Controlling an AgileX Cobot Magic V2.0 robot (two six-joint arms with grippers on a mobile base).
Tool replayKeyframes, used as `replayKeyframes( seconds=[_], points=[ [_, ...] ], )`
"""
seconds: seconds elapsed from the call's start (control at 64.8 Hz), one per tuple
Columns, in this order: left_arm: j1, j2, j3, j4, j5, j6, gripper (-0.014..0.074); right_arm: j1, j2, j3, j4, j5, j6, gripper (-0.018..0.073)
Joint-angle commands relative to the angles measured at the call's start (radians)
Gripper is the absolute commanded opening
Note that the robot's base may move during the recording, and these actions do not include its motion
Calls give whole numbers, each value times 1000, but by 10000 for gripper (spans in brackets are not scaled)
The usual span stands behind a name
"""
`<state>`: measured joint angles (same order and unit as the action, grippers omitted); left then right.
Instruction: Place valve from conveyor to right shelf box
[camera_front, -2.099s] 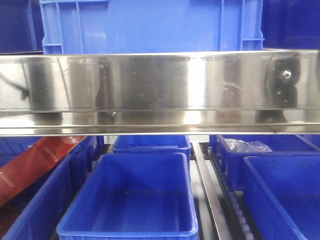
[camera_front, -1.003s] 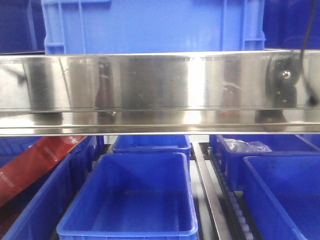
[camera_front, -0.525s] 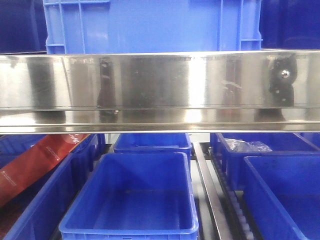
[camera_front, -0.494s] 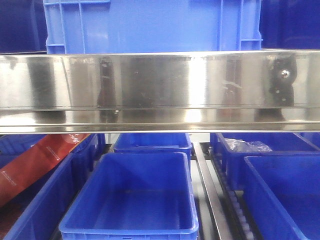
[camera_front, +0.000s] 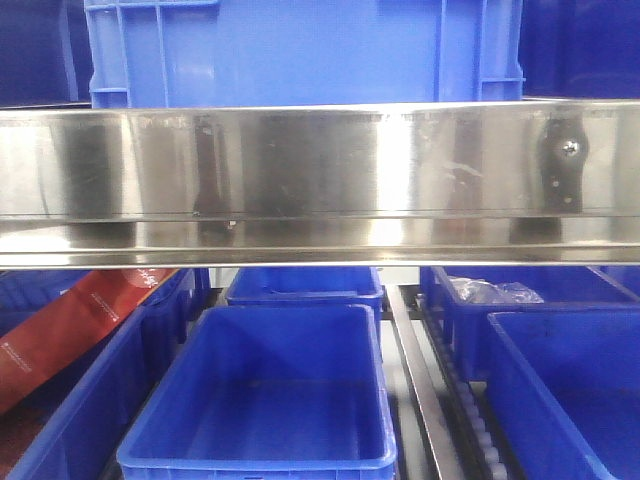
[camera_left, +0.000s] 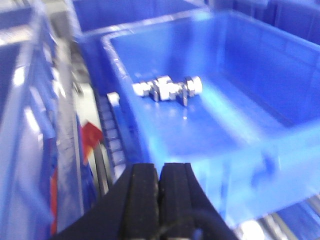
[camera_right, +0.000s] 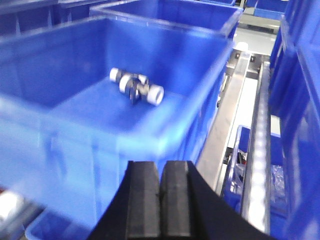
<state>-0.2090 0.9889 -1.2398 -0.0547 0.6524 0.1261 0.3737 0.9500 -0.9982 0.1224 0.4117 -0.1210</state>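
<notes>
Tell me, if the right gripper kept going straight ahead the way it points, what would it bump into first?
Probably the near wall of the blue box, right in front of the shut right gripper. The valve lies further on, inside the box on its floor. The picture is blurry, so the gripper might just clear the rim.

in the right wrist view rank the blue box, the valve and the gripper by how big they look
1. Blue box, filling most of the view.
2. Right gripper, jaws shut; it sits nearest the camera, so its apparent size is inflated.
3. Valve, lying on the box floor, clearly smallest.
</notes>
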Motion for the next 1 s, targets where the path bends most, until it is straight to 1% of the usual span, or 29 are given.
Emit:
replayKeyframes(
  seconds=[0.0,0.154,0.293,0.479,0.54,0.633,0.988],
  points=[
    [5,-128,150,-5,-119,-7,-111,-5,-82,116,-13,-95,-3,-162],
    [5,-317,410,-5,-253,-7,-111,-5,-211,301,-13,-151,-3,-162],
    [5,-474,610,-22,-330,-7,-111,-5,-317,456,-13,-218,-3,-162],
    [5,-610,779,-65,-389,-7,-111,-5,-396,596,-13,-273,-3,-162],
    [5,-637,814,-81,-417,-7,-111,-5,-410,627,-13,-289,-3,-162],
    [5,-660,837,-83,-431,-7,-111,-5,-414,640,-13,-312,-3,-162],
    [5,-674,836,-83,-434,-7,-111,-5,-414,640,-13,-324,-3,-162]
  ],
)
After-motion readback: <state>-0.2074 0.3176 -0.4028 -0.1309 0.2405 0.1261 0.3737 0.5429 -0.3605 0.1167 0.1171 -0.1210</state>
